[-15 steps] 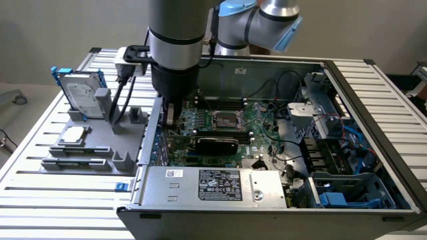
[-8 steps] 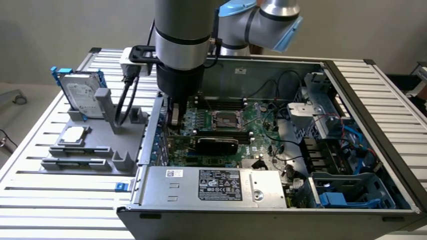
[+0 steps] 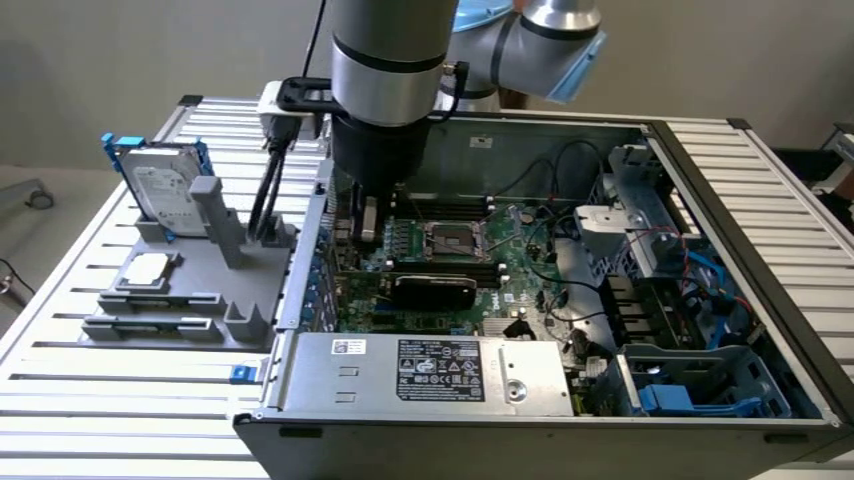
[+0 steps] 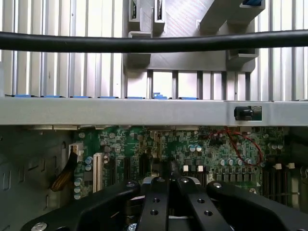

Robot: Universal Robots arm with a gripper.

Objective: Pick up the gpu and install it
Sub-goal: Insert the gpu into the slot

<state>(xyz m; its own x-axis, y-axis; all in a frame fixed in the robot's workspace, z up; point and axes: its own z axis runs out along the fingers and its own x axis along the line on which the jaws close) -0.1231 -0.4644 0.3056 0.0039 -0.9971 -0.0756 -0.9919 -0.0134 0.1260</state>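
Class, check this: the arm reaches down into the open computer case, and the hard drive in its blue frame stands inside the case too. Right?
Not quite. The exterior view shows the hard drive in its blue frame outside the computer case, on the grey holder at the exterior view's left. The arm does reach down into the case.

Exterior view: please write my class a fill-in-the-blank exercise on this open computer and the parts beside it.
1. The end effector reaches down ___ the open computer case.
2. The hard drive stands in a ___ frame.
3. The motherboard is ___ in colour.
Missing words: into; blue; green.
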